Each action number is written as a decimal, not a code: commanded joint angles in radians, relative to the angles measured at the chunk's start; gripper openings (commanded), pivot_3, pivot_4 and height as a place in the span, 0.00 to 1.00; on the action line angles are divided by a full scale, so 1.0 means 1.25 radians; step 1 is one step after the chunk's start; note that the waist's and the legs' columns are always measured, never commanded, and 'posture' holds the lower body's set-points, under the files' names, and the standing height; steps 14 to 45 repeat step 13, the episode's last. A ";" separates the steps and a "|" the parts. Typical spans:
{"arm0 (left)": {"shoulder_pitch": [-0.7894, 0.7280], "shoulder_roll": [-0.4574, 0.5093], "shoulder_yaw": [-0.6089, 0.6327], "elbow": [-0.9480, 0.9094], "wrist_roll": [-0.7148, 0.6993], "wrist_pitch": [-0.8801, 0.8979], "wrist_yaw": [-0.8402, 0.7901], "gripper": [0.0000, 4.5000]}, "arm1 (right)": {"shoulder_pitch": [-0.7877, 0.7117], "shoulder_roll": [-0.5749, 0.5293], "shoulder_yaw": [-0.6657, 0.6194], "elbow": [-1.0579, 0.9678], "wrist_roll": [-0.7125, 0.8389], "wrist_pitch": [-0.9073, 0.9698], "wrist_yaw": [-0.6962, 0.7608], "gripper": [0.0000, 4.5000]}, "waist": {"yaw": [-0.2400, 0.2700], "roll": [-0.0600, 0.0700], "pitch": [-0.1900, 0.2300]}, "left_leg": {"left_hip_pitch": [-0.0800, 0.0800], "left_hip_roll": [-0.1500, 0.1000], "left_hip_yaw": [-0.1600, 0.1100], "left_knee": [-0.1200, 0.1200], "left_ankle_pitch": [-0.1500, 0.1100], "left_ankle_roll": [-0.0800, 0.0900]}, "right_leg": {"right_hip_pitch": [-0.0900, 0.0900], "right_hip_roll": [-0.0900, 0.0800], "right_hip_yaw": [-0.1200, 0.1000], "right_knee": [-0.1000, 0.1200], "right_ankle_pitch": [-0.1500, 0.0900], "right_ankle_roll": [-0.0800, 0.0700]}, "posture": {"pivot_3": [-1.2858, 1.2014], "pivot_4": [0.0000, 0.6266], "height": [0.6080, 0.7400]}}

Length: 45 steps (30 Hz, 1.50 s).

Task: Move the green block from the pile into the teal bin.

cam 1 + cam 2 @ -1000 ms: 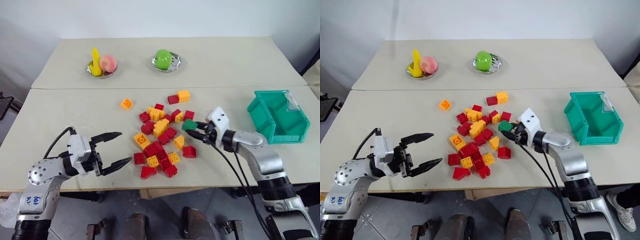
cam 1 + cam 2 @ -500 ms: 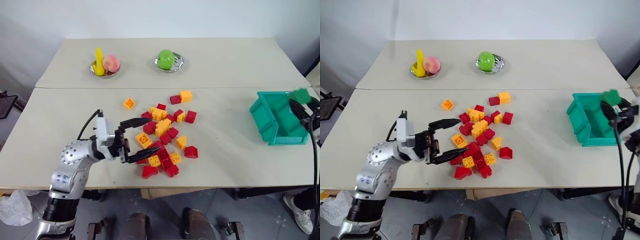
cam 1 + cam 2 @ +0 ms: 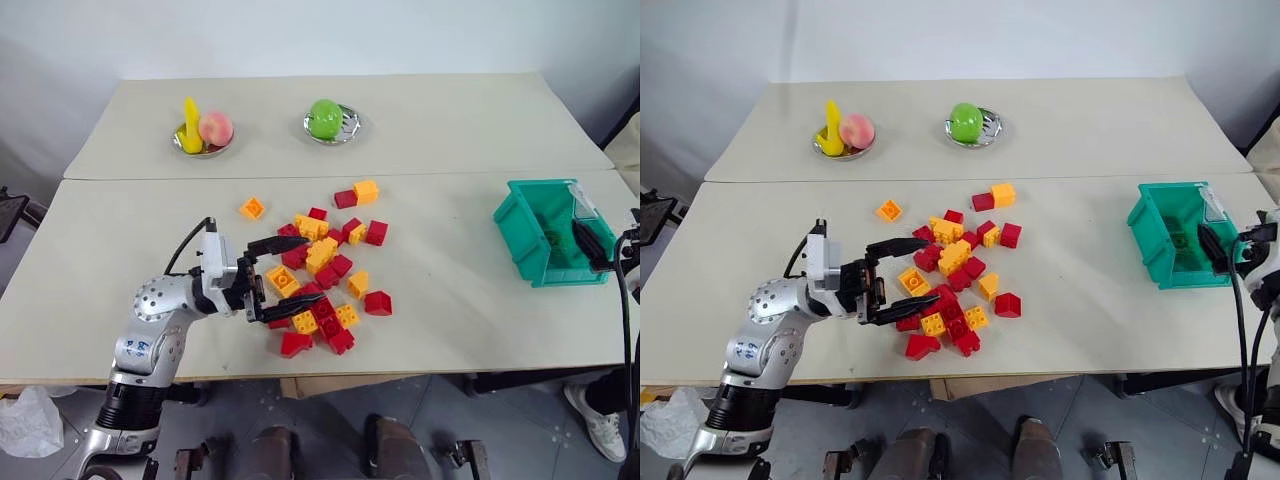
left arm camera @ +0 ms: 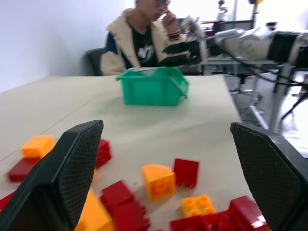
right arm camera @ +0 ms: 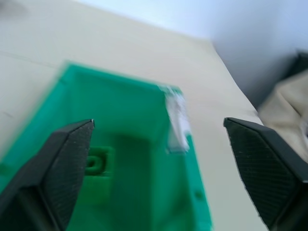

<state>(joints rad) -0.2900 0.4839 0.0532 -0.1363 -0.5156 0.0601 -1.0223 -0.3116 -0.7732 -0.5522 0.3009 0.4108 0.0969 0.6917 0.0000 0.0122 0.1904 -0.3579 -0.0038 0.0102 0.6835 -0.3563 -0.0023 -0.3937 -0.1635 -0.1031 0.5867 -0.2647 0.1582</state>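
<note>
left gripper (image 3: pixel 282 279) jaws spread wide, forearm angled inward, fingers level. right gripper (image 5: pixel 159 159) fingers wide apart, arm extended at far right.

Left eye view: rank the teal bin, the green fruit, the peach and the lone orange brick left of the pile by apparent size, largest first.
1. Teal bin, clearly largest.
2. Green fruit and peach: they look about alike, so no ranking between them.
3. Orange brick, smallest, though it lies nearer the camera than the fruit.

Right end effector (image 3: pixel 1212 250) hangs over the teal bin (image 3: pixel 1152 232), fingers spread
</note>
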 commanded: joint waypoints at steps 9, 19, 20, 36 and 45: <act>0.127 0.115 0.173 0.056 0.085 -0.085 0.080 1.00 | 0.230 -0.034 0.198 -0.367 0.109 -0.013 0.382 0.99 | 0.014 0.000 0.000 | 0.000 -0.001 0.000 0.000 -0.001 0.001 | 0.000 -0.001 0.000 -0.001 0.001 0.001 | 0.52 0.24 1.00; 0.165 0.136 0.183 0.030 0.106 -0.074 0.110 1.00 | 0.235 0.003 0.214 -0.320 0.085 -0.049 0.382 0.99 | 0.020 -0.001 0.000 | 0.000 -0.001 0.000 0.001 -0.001 0.001 | 0.001 -0.001 0.000 -0.001 0.001 0.001 | 0.52 0.24 1.00; 0.165 0.136 0.183 0.030 0.106 -0.074 0.110 1.00 | 0.235 0.003 0.214 -0.320 0.085 -0.049 0.382 0.99 | 0.020 -0.001 0.000 | 0.000 -0.001 0.000 0.001 -0.001 0.001 | 0.001 -0.001 0.000 -0.001 0.001 0.001 | 0.52 0.24 1.00; 0.165 0.136 0.183 0.030 0.106 -0.074 0.110 1.00 | 0.235 0.003 0.214 -0.320 0.085 -0.049 0.382 0.99 | 0.020 -0.001 0.000 | 0.000 -0.001 0.000 0.001 -0.001 0.001 | 0.001 -0.001 0.000 -0.001 0.001 0.001 | 0.52 0.24 1.00; 0.165 0.136 0.183 0.030 0.106 -0.074 0.110 1.00 | 0.235 0.003 0.214 -0.320 0.085 -0.049 0.382 0.99 | 0.020 -0.001 0.000 | 0.000 -0.001 0.000 0.001 -0.001 0.001 | 0.001 -0.001 0.000 -0.001 0.001 0.001 | 0.52 0.24 1.00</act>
